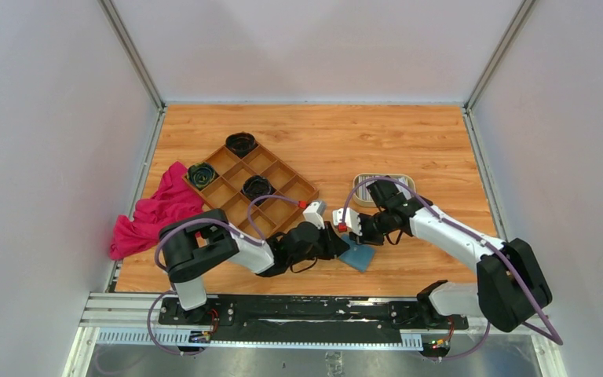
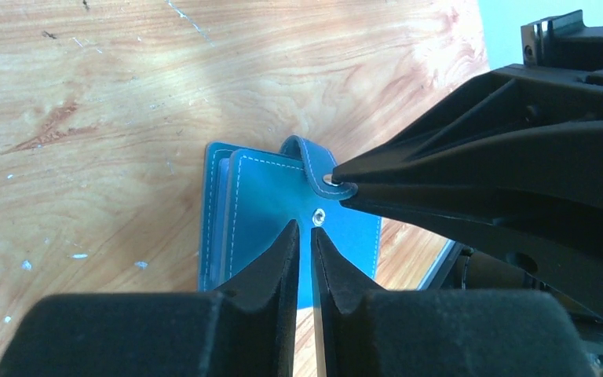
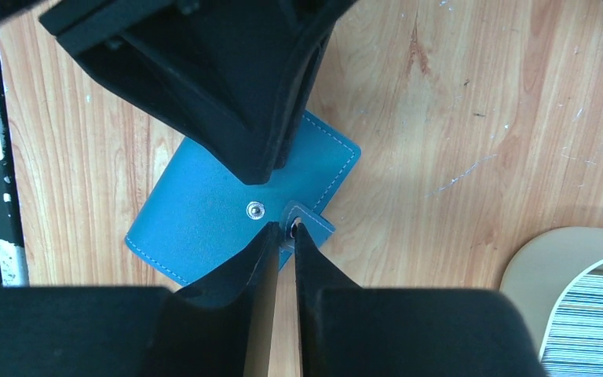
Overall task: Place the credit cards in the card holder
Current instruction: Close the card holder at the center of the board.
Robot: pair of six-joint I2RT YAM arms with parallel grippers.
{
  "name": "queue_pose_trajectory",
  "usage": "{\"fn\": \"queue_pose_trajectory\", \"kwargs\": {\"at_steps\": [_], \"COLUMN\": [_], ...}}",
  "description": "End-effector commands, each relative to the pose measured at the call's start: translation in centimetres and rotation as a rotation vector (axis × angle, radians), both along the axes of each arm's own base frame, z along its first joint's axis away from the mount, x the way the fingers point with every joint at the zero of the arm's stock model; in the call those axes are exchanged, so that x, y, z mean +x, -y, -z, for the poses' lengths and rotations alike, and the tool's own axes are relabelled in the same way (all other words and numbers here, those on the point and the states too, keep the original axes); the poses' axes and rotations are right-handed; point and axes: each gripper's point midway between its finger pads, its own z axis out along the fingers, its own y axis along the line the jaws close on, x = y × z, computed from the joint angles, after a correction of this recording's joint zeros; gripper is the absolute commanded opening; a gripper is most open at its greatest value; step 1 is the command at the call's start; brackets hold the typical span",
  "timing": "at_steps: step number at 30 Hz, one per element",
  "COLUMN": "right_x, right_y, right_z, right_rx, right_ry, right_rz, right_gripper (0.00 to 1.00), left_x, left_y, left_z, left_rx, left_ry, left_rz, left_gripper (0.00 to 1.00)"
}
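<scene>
Left gripper (image 2: 304, 229) jaws a slit apart, empty, tips on holder (image 2: 267, 212); right gripper (image 3: 283, 228) tips at snap tab (image 3: 318, 224), grip unclear. Wood table (image 1: 408, 141), white walls (image 1: 314, 47). One holder near front edge, one wooden tray (image 1: 279, 169), three dark rolls (image 1: 241, 144), one red cloth (image 1: 157, 212), one cream tray (image 3: 534, 267) with cards (image 3: 597, 314), uncounted.

Overhead overview; wrist close-ups sharing card holder (image 2: 259, 208)

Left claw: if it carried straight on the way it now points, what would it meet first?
The card holder: the left claw points at its teal cover, just short of the snap stud. Its tips may already touch the cover; depth is unclear. The right claw, at the snap tab, lies just beyond.
</scene>
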Motion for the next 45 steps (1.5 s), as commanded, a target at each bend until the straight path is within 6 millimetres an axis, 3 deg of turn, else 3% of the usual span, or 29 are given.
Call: {"fn": "queue_pose_trajectory", "kwargs": {"at_steps": [1,11,19,28,45], "right_x": [-1.2,-1.7,-1.0,-1.2,-0.5], "right_y": [0.3,0.4,0.6,0.3,-0.6], "right_z": [0.0,0.3,0.6,-0.4,0.2], "right_rx": [-0.005,-0.025,-0.051,-0.012,-0.042], "right_ry": [-0.023,-0.088,-0.084,-0.067,-0.015], "right_rz": [-0.01,0.009,0.048,0.039,0.041], "right_gripper": [0.17,0.13,0.08,0.38,0.37], "left_x": [0.7,0.8,0.8,0.8,0.8], "left_y": [-0.3,-0.4,-0.3,-0.3,-0.2], "left_z": [1.2,2.4,2.7,3.0,3.2], "left_rx": [0.068,0.096,0.099,0.103,0.104], "left_ry": [0.024,0.011,0.006,-0.002,-0.008], "left_rz": [-0.022,-0.029,-0.028,-0.028,-0.027], "left_gripper": [0.14,0.12,0.12,0.11,0.11]}}
